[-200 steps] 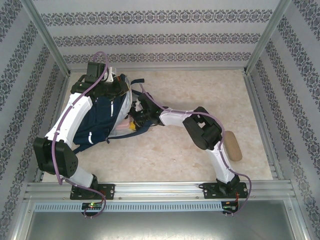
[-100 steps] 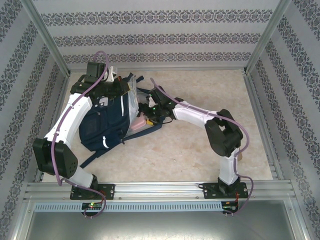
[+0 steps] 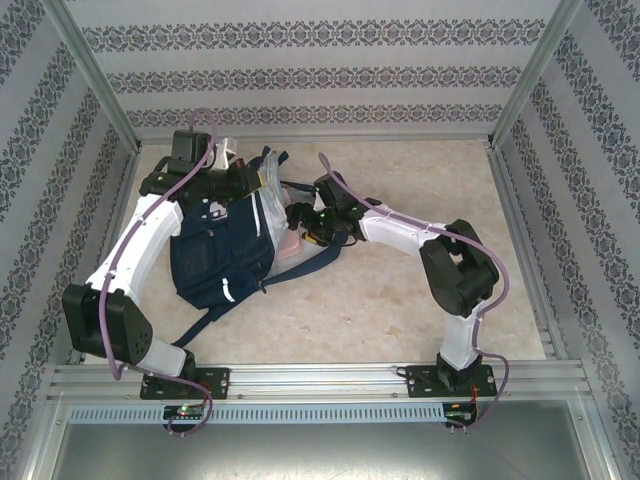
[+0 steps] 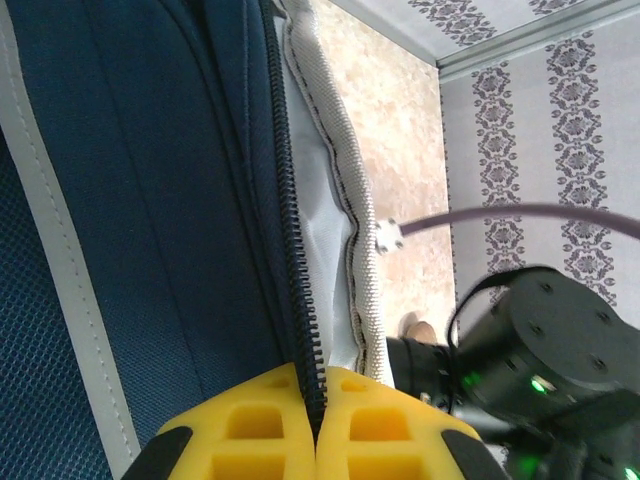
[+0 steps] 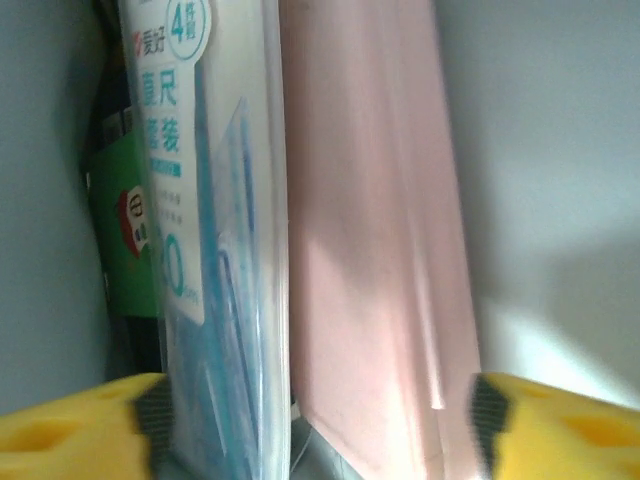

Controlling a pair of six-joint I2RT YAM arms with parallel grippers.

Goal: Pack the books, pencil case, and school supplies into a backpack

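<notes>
Furthest left, the left arm reaches from its near base up along the left side of the table (image 3: 400, 310) to the far-left corner, where the left gripper (image 4: 318, 425) sits at the top edge of the backpack (image 3: 215, 260). From the left wrist, its two yellow fingers (image 4: 250, 425) are pressed together, pinching the backpack's zipper edge (image 4: 290, 200); navy fabric with a white stripe lies to one side of the zip and the pale lining (image 4: 325, 230) of the opening to the other. The backpack lies on the left half of the table, its mouth facing right and its lower end angled toward the near edge, with a dark strap (image 3: 300, 265) trailing off to the right. Just inside the mouth, in the right wrist view, a small green book (image 5: 125, 230) stands at the left. Next to it is the pale blue-and-white packet (image 5: 215, 250) of school supplies, and the pink pencil case (image 5: 370, 260) lies flat against the packet's right face. The right gripper (image 5: 315, 412) is at the mouth with its yellow fingers (image 5: 70, 425) spread apart, one just beside the packet and the other clear of the pencil case, so both items stand between the parted jaws without being squeezed. From above, the pencil case shows as a pink patch at the backpack's right edge. The right arm stretches from there to its bent elbow at the right, then down to its near base.
</notes>
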